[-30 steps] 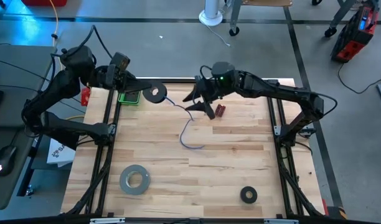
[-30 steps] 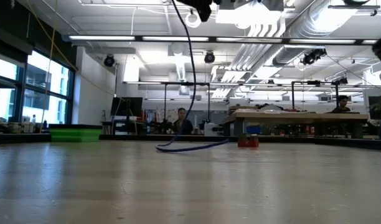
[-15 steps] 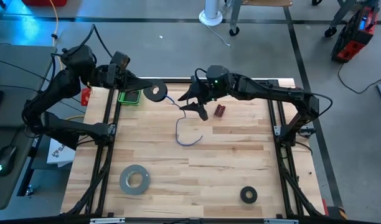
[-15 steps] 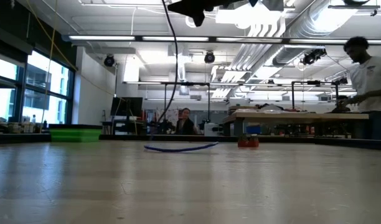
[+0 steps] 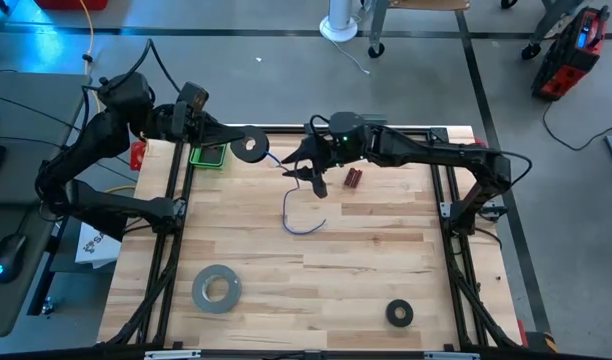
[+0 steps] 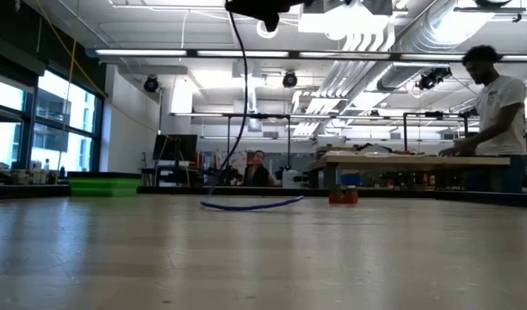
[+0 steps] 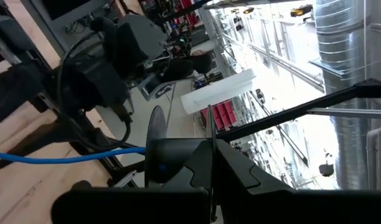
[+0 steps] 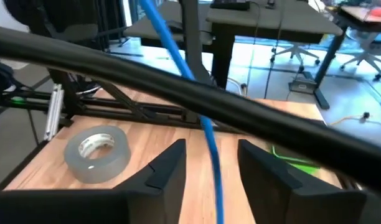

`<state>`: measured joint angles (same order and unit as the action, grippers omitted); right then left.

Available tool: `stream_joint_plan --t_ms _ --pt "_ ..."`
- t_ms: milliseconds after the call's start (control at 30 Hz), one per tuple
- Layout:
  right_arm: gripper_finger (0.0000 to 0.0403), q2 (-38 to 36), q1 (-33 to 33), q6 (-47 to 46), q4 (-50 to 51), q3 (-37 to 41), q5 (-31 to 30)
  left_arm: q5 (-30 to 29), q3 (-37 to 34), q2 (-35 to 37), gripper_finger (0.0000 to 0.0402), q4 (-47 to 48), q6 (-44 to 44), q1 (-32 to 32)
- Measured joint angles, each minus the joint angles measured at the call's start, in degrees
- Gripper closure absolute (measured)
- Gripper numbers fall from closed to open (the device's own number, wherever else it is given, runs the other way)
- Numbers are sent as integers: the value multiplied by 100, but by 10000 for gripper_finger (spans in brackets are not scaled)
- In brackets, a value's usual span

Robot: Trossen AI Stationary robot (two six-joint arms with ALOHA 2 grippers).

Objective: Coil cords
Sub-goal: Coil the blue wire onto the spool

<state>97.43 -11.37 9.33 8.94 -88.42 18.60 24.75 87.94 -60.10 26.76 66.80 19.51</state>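
Observation:
A thin blue cord (image 5: 286,208) runs from a small black spool (image 5: 249,146) at the table's far left to my right gripper (image 5: 304,172), then drops to a loose loop lying on the table (image 6: 251,205). My left gripper (image 5: 236,140) is shut on the spool and holds it above the far left corner. My right gripper is lifted over the far middle, just right of the spool. Its fingers are open, with the cord (image 8: 210,149) running through the gap between them. My left gripper is shut on the black spool (image 7: 158,149), coming level from the table's left. The spool is lifted clear of the table, and the cord (image 7: 60,158) leads off its hub. The fingers themselves hide which part they clamp. My right gripper carries the cord (image 8: 209,140) in the gap between its open fingers (image 8: 165,171). The cord bends at the gripper and hangs slack below it (image 6: 239,112) down to the table. Where it rests on the fingers does not show.
A large grey tape roll (image 5: 216,288) lies near the front left and a smaller black ring (image 5: 399,313) near the front right. A small red object (image 5: 353,178) lies just right of my right gripper. A green tray (image 5: 208,155) sits at the far left corner. A person stands in the room behind.
My right gripper has gone toward the table's left, closer to the spool, taking the cord along. The hanging stretch and the loop on the table have slid a little left. My left gripper has kept the spool still.

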Motion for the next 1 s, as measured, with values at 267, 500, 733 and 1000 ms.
stream_joint_plan --t_ms 267,500,733,1000 --pt "307 74 55 -23 -29 0 -204 -2 0 0 401 11 -18 -2" --pt "328 74 54 -5 -69 0 -216 -2 0 0 401 13 -43 -2" --pt "363 58 86 -37 -188 0 -209 -90 0 0 401 34 -175 -2" --pt "398 -154 332 -206 -751 0 -338 -1046 0 -6 401 -358 -1934 4"
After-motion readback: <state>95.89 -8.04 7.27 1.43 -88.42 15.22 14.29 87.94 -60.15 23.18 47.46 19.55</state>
